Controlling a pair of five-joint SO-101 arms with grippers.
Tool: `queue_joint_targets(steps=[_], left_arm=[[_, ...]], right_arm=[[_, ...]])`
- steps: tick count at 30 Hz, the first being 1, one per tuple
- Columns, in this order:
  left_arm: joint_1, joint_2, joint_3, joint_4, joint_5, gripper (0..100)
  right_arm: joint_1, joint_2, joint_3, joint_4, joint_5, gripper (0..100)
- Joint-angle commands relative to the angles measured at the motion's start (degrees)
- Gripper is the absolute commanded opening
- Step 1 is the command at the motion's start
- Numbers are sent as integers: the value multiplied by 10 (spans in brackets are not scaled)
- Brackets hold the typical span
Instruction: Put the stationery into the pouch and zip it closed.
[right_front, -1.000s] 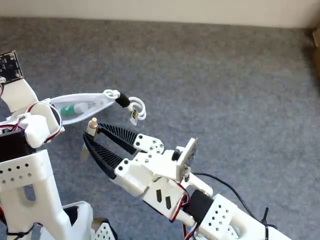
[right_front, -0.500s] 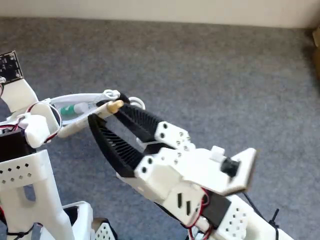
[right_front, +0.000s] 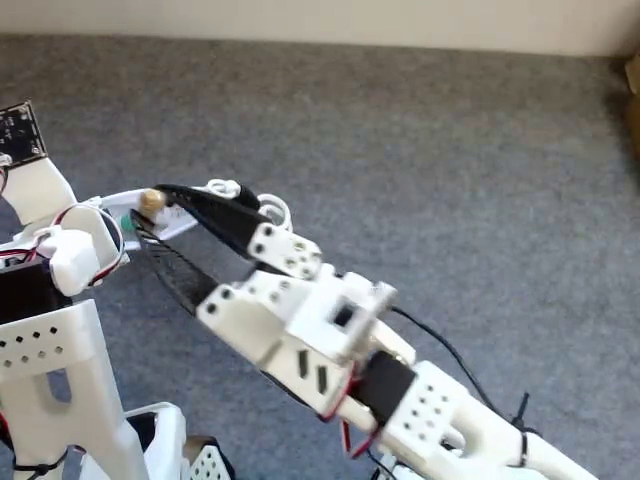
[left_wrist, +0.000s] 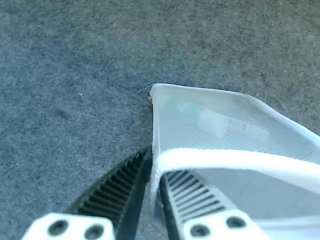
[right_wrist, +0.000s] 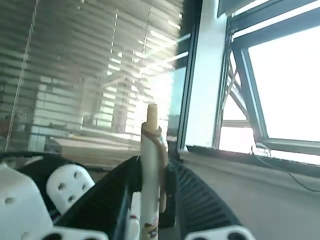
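White mesh pouch (left_wrist: 225, 130) on grey carpet (left_wrist: 60, 75), its edge pinched by left gripper (left_wrist: 153, 164), right gripper (right_wrist: 152, 167) clamped on cream pen (right_wrist: 150, 131), pen end over the pouch.

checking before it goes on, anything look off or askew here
Nothing spilled or damaged. One oddity: the pen stands well proud of the jaws of the right gripper, its end at the pouch, not visibly inside yet. The left gripper pinches the pouch rim.
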Motion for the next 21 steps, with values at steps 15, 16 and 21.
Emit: queue_joint_targets(steps=[15, 16, 21], left_arm=[[8, -2, 6, -6, -2, 5], [8, -2, 6, -6, -2, 5], [8, -2, 6, -7, -3, 5]], right_arm=[[49, 157, -42, -147, 10, 12], [49, 157, -48, -151, 10, 12], [49, 157, -67, -149, 10, 12]])
